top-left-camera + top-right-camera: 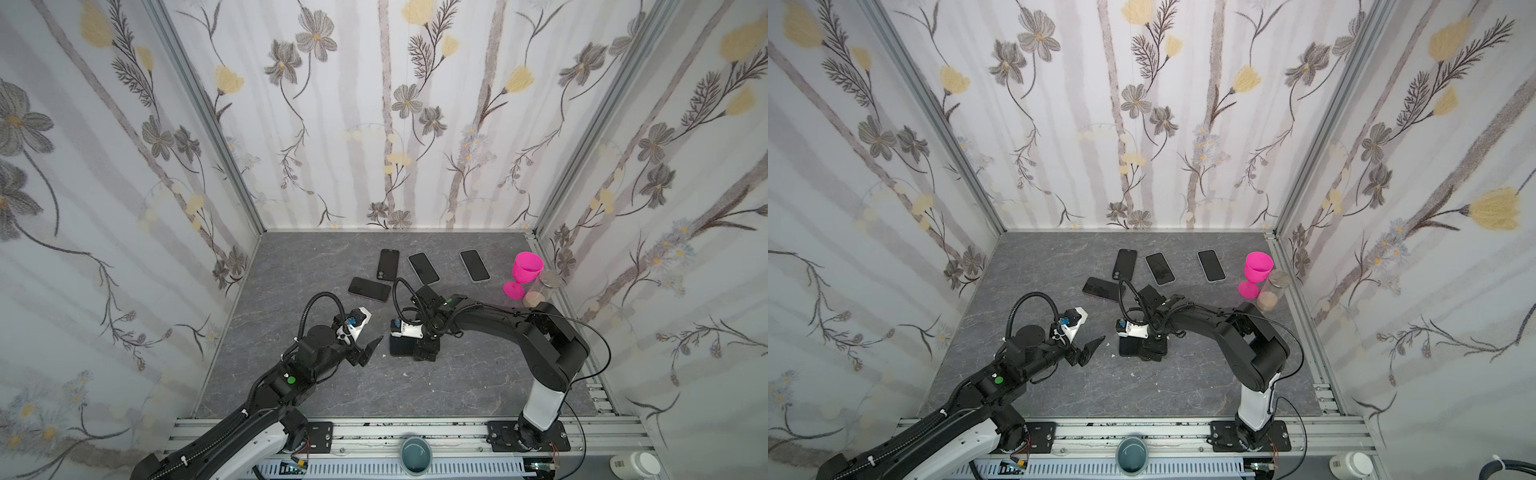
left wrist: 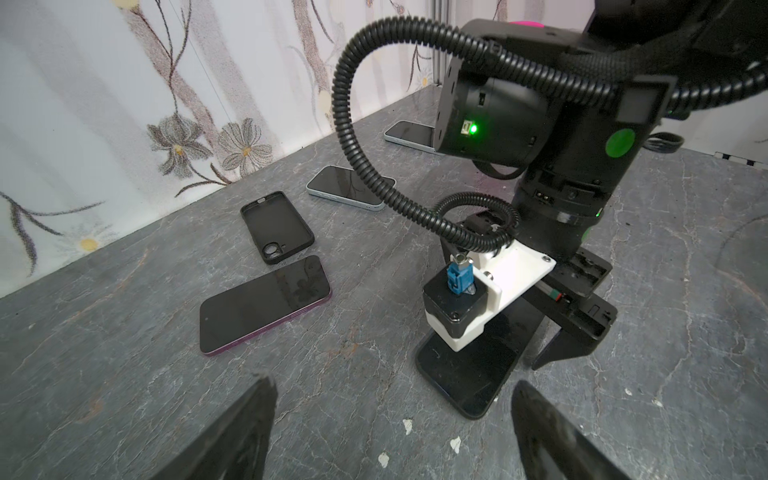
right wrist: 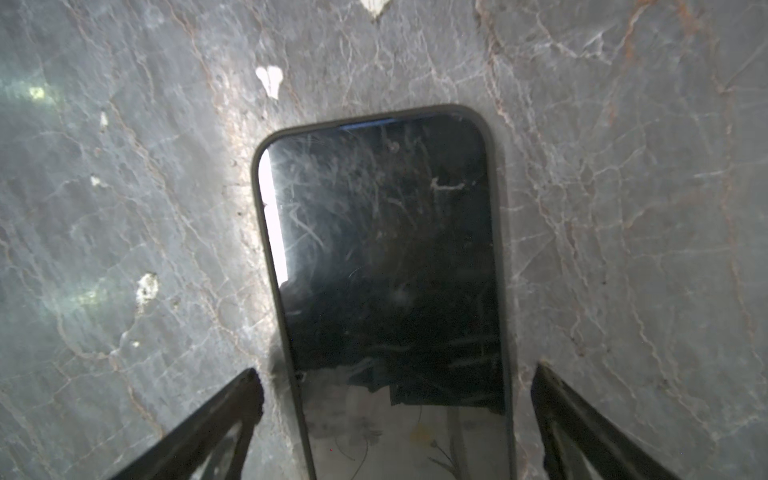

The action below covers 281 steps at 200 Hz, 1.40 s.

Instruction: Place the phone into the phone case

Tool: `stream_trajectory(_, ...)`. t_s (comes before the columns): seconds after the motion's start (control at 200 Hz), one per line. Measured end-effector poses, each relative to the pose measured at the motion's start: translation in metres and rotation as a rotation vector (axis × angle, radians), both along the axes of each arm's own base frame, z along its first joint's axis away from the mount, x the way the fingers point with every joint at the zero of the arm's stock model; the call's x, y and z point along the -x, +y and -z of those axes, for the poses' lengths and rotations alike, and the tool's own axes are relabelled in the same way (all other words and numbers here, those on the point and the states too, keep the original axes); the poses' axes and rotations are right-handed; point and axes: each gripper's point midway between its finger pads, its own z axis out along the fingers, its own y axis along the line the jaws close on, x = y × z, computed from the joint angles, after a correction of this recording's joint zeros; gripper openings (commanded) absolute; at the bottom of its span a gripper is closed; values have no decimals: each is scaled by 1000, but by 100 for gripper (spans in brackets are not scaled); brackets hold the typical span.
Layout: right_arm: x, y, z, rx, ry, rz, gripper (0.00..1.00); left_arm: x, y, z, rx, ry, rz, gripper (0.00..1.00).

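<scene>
A dark phone (image 3: 386, 270) lies screen up on the grey table, with the dark rim of a phone case (image 3: 498, 249) round its edges. It shows near the middle of both top views (image 1: 400, 347) (image 1: 1128, 348) and in the left wrist view (image 2: 469, 374). My right gripper (image 3: 397, 372) stands open over it, one finger on each long side and neither touching it; a top view shows this gripper (image 1: 424, 353) too. My left gripper (image 2: 392, 386) is open and empty, just left of the phone and apart from it (image 1: 369, 338).
An empty black case (image 2: 276, 226) (image 1: 386, 264), a purple phone (image 2: 264, 305) (image 1: 370, 289) and two pale phones (image 1: 424, 268) (image 1: 474, 265) lie behind. A pink goblet (image 1: 524, 274) and a glass jar (image 1: 544, 286) stand at the right wall. Small white chips (image 2: 407, 426) dot the table.
</scene>
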Motion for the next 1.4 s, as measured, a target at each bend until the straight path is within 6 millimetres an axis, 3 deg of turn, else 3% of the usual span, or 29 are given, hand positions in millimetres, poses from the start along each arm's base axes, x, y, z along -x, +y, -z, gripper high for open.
stream_trajectory(0.624,-7,-7,4,42,-9,74,80,-4,1,3,-11,2,-21,89)
stream_trajectory(0.824,-18,-16,3,48,-7,164,76,-5,2,3,-12,2,-24,89)
stream_trajectory(0.949,-32,-29,2,57,-9,261,74,-5,2,3,-9,2,-26,89)
stream_trajectory(1.139,-72,-60,1,63,-2,527,71,-6,3,2,-9,-1,-33,89)
stream_trajectory(1.404,-107,-112,0,58,25,867,71,-7,4,3,-11,1,-44,89)
